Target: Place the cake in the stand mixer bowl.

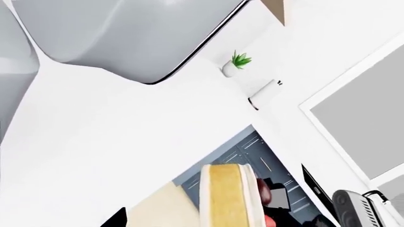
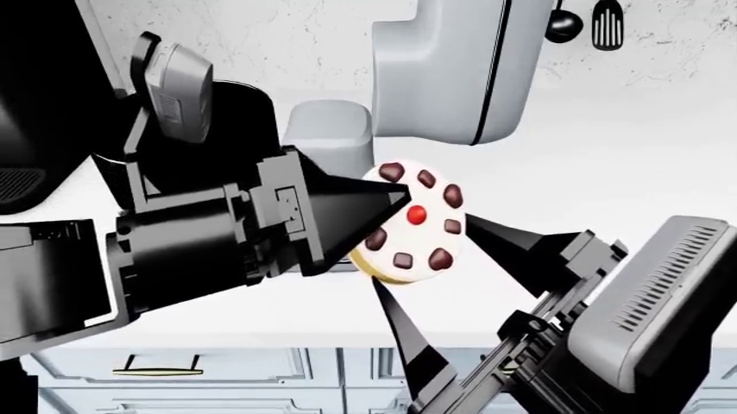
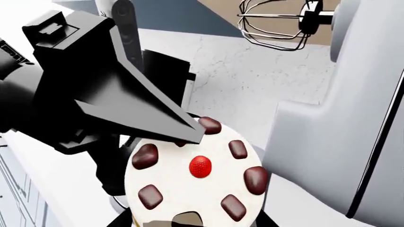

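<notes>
The left gripper (image 2: 386, 207) pinches the cake (image 2: 412, 222) on edge; the right gripper's (image 2: 432, 259) open jaws flank it and could dislodge it.

Cake (image 2: 412, 222): small round, white icing, dark chocolate pieces ringing a red centre, yellow sponge side; tilted on edge, iced face shown, at frame centre.
Stand mixer bowl (image 2: 236, 116): glossy black, mostly hidden, upper left.

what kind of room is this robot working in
Most likely a kitchen. A light grey stand mixer with a wire whisk stands on a white counter, utensils hang on the wall behind, and panelled cabinet drawers run below the counter edge.
</notes>
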Controlling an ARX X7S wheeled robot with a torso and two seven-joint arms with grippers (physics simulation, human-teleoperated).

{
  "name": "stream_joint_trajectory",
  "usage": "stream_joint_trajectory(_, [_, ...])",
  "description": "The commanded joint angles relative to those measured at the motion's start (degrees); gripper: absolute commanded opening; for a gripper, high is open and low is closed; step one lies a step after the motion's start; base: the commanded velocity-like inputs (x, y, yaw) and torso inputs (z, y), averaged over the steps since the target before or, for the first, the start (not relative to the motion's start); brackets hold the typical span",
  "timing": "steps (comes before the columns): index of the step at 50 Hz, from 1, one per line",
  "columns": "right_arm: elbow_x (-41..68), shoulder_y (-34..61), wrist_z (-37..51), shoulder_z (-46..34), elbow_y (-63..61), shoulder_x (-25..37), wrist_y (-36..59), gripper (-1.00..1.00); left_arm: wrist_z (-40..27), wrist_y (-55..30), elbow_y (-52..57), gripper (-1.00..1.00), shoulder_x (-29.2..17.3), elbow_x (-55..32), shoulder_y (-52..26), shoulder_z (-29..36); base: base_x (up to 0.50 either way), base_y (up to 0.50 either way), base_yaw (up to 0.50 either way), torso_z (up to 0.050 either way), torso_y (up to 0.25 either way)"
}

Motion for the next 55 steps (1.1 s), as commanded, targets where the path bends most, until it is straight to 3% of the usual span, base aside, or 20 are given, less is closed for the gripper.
stream_joint_trajectory(1, [-1.87,1.41,-0.24,2.16,-0.91,-0.1,0.09,-1.0,1.8,-1.86,-2.71,1.0,1.68,1.73,-0.99,1.89,0.0,0.0,0.0,0.0,0.0])
stream_joint_trajectory(14, [-1.64,1.65,0.19,2.34,-1.54,0.31,-0.73,-1.0,3.9,-3.51,-5.24,1.0,3.01,4.4,-0.75,3.41,0.0,0.0,0.0,0.0,0.001])
stream_joint_trajectory(15, [-1.63,1.66,0.24,2.34,-1.54,0.29,-0.73,-1.0,3.7,-3.02,-5.03,-1.0,2.96,5.17,-0.58,3.05,0.0,0.0,0.0,0.0,0.0])
stream_joint_trajectory(39, [-0.56,2.16,-0.27,2.36,-0.68,0.41,-1.93,-1.0,3.17,-0.98,-1.41,-1.0,2.1,5.43,0.03,1.57,0.0,0.0,0.0,0.0,0.0])
stream_joint_trajectory(40, [1.05,2.47,-0.02,2.44,0.19,0.13,-1.77,1.0,3.04,-0.85,-1.19,-1.0,1.88,5.36,0.0,1.39,0.0,0.0,0.0,0.0,0.0])
stream_joint_trajectory(55, [3.71,1.56,-1.03,2.6,4.6,1.66,-3.43,1.0,-0.9,2.53,5.57,-1.0,-1.92,3.39,0.53,-1.63,0.0,0.0,0.0,0.001,0.001])
